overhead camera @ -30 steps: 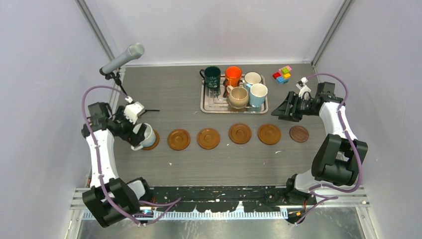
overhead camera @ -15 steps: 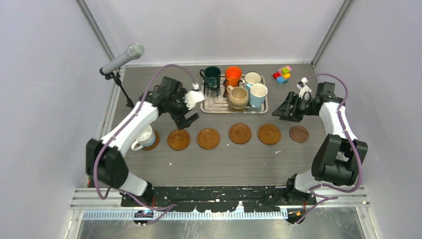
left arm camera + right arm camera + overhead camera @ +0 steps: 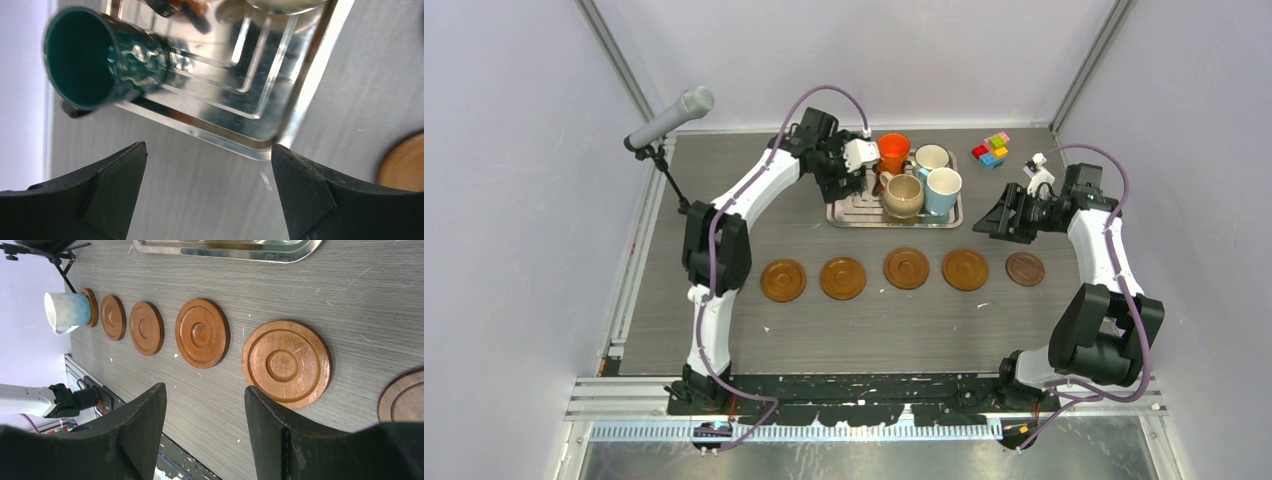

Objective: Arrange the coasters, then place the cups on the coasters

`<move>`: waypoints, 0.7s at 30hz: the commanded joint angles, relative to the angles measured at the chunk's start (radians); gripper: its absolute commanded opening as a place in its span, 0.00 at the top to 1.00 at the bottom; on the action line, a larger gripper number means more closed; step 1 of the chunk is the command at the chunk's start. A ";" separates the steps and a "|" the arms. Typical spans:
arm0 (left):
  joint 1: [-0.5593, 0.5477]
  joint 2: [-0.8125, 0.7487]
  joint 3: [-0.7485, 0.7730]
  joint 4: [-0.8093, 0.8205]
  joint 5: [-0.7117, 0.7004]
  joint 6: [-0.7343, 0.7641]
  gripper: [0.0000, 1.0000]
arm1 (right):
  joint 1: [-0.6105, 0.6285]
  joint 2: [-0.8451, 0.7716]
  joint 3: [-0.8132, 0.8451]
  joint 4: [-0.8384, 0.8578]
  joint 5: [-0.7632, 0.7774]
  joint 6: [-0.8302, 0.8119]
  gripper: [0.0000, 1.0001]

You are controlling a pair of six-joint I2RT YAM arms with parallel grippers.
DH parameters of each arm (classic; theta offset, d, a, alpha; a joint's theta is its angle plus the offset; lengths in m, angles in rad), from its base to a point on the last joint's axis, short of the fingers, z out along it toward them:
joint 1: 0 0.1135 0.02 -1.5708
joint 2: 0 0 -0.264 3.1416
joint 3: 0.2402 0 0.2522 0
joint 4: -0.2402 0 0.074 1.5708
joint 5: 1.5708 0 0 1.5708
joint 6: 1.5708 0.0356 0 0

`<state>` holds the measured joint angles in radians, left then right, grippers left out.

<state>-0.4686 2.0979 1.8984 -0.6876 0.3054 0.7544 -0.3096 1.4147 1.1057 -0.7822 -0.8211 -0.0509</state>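
Observation:
My left gripper (image 3: 842,175) hangs open over the left end of the silver tray (image 3: 852,212) and hides the dark green cup in the top view. In the left wrist view the dark green cup (image 3: 100,60) stands at the tray's corner, ahead of the open, empty left gripper (image 3: 207,150). The orange (image 3: 892,152), whitish (image 3: 931,157), beige (image 3: 903,193) and light blue (image 3: 942,190) cups stand on the tray. Coasters (image 3: 783,280) (image 3: 843,278) (image 3: 906,268) (image 3: 965,269) and a darker coaster (image 3: 1025,268) lie in a row. Another whitish cup (image 3: 70,310) sits on the leftmost coaster (image 3: 89,307). My right gripper (image 3: 982,224) is open and empty.
A microphone on a stand (image 3: 669,118) rises at the back left corner. Small coloured blocks (image 3: 991,149) lie at the back right. The table's near edge (image 3: 130,405) runs past my right gripper (image 3: 205,390). A coaster's rim (image 3: 402,165) shows at the right of the left wrist view.
My left arm has left the whitish cup on the leftmost coaster and swung right and back to the tray, over the dark green cup. The right arm has barely moved.

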 commanded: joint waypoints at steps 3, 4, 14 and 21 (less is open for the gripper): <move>0.095 0.133 0.221 -0.020 0.172 0.265 0.04 | 0.002 -0.035 0.020 -0.008 -0.005 -0.028 0.36; 0.101 0.157 0.249 -0.024 0.171 0.288 0.04 | 0.003 -0.033 0.022 -0.010 -0.005 -0.029 0.36; 0.123 0.350 0.421 0.054 0.126 0.422 0.03 | 0.003 -0.022 0.028 -0.027 -0.015 -0.042 0.37; 0.125 0.498 0.595 0.087 0.064 0.448 0.02 | 0.001 -0.005 0.034 -0.037 -0.014 -0.050 0.37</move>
<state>-0.3424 2.5465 2.3802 -0.6544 0.3901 1.1622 -0.3096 1.4139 1.1057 -0.8089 -0.8215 -0.0795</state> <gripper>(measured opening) 0.976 0.636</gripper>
